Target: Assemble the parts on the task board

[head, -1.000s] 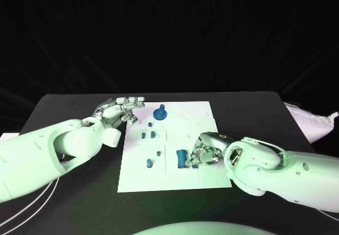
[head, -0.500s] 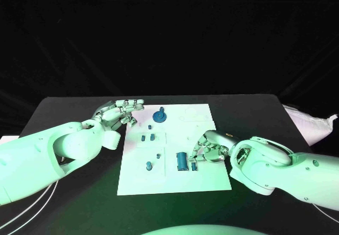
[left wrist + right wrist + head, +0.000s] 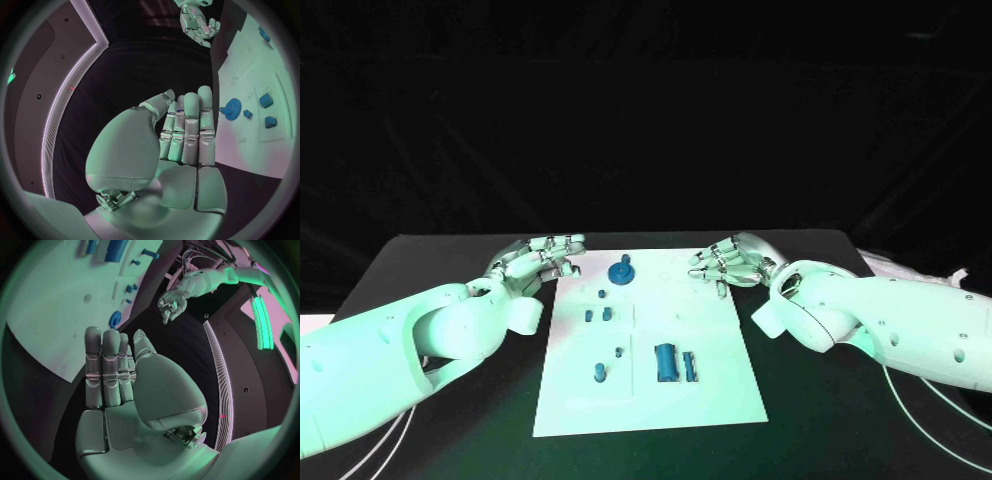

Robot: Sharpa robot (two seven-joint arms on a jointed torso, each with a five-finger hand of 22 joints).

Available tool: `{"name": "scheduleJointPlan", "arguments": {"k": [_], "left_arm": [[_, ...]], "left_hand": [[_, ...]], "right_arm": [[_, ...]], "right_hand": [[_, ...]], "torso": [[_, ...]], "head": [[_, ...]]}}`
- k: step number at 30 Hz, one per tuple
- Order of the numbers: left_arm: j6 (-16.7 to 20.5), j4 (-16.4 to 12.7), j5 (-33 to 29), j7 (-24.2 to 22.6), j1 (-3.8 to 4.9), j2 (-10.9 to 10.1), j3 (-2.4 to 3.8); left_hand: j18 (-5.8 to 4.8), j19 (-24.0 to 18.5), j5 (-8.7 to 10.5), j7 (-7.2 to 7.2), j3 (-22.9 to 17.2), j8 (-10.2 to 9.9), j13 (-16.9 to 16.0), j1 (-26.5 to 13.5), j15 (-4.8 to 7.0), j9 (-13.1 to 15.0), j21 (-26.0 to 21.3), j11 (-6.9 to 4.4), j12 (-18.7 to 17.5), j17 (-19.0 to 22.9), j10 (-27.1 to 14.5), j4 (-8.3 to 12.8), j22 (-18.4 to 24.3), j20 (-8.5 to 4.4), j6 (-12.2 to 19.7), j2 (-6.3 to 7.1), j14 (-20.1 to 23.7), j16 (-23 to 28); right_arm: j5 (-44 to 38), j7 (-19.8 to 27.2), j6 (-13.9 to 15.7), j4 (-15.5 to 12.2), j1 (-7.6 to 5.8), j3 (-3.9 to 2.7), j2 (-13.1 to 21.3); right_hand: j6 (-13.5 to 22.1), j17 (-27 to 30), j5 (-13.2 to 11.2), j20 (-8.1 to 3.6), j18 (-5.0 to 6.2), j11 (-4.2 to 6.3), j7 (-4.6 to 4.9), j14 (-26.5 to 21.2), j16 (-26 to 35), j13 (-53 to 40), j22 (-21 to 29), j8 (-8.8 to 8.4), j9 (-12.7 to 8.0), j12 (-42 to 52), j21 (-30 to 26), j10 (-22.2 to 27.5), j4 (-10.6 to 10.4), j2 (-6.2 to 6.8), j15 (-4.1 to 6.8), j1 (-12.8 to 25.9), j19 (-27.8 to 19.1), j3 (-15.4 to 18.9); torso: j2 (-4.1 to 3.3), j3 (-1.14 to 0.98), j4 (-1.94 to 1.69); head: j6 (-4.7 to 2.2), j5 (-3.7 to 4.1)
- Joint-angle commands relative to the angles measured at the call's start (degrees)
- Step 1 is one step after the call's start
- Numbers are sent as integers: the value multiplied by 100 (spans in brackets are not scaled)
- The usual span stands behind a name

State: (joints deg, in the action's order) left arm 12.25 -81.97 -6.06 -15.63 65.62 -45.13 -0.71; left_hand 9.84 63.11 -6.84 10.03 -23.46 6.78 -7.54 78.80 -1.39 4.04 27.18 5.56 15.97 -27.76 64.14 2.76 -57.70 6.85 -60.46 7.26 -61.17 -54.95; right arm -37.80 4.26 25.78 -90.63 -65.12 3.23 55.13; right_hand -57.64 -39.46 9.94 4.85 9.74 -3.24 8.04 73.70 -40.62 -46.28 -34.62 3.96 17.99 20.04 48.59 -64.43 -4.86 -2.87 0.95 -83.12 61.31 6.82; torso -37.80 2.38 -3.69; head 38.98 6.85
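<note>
The white rectangular task board (image 3: 711, 395) lies on the black table (image 3: 848, 400), long axis running away from the robot. Eight small blue parts (image 3: 668, 361) rest on it. The left hand (image 3: 538, 258) and right hand (image 3: 728, 262) flank its far end, both empty, fingers straight

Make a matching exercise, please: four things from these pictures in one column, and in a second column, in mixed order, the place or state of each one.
Things:
1. left hand
2. right hand
3. round blue part
4. long blue part

Places or states:
A. lies on the task board, on its near half
B. empty, by the board's far right corner
C. on the board's far end, between the two hands
D. empty, by the board's far left corner

Pairs: 1-D, 2-B, 3-C, 4-A
</note>
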Motion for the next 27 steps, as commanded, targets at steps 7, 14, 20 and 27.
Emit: {"name": "scheduleJointPlan", "arguments": {"k": [7, 14, 20, 27], "left_arm": [[360, 523, -384, -528, -31, 287, 6], [303, 646, -255, -327, -35, 364, 2], [695, 449, -138, -475, -105, 320, 12], [1648, -28, 147, -835, -274, 215, 34]], "left_hand": [[-85, -1706, 1, 17, 42, -63, 380, -91, -491, -25, -1499, 254, -428, 1379, -390, -152, 1041, 439, 315, 33, 957, 2508], [-295, -3250, 210, -311, 782, -678, 754, -2540, -378, -404, -2298, 32, -1043, 2186, -2263, -276, 3138, 276, 2146, -201, 2426, 4215], [-377, -3931, 684, -464, 1136, -678, 754, -3732, -265, -404, -2718, -96, -1171, 2325, -3186, -276, 3737, 63, 3009, -320, 3247, 4517], [-471, -4485, 684, -590, 1418, -678, 754, -4701, 139, -404, -2718, -556, -1597, 2776, -3942, -276, 4213, -114, 3720, -726, 3917, 4745]], "right_arm": [[2751, 1815, -917, 1493, -51, -72, -773], [2338, 1448, -589, 1800, -46, -88, -967], [2572, 1627, -197, 1519, 42, -126, -980], [3134, 2058, 749, 844, 253, -218, -1010]], "right_hand": [[204, 1846, -195, 540, 72, -369, 234, -1113, 2800, 2452, 1563, -44, -452, -1594, -2311, 229, 176, -186, -564, -400, -725, -251], [1924, 2974, -445, 224, -294, -158, -102, -2828, 3568, 3823, 2504, -396, -1095, -2004, -3513, 2067, 486, 287, -95, 2414, -2152, -682], [2776, 3195, -571, 67, -388, 324, -257, -3831, 4062, 4010, 2720, -396, -1254, -2004, -3815, 3037, 486, 287, -95, 3722, -3035, -682], [3480, 3371, -994, -63, -455, 324, -387, -4662, 4062, 4155, 2894, -396, -1381, -2004, -4059, 3832, 486, 287, -95, 4798, -3762, -682]], "torso": [[205, 0, 41], [202, -5, 41], [343, -76, 141], [591, -202, 318]], "head": [[-401, -18], [-414, -44], [-428, -241], [-453, -586]]}}
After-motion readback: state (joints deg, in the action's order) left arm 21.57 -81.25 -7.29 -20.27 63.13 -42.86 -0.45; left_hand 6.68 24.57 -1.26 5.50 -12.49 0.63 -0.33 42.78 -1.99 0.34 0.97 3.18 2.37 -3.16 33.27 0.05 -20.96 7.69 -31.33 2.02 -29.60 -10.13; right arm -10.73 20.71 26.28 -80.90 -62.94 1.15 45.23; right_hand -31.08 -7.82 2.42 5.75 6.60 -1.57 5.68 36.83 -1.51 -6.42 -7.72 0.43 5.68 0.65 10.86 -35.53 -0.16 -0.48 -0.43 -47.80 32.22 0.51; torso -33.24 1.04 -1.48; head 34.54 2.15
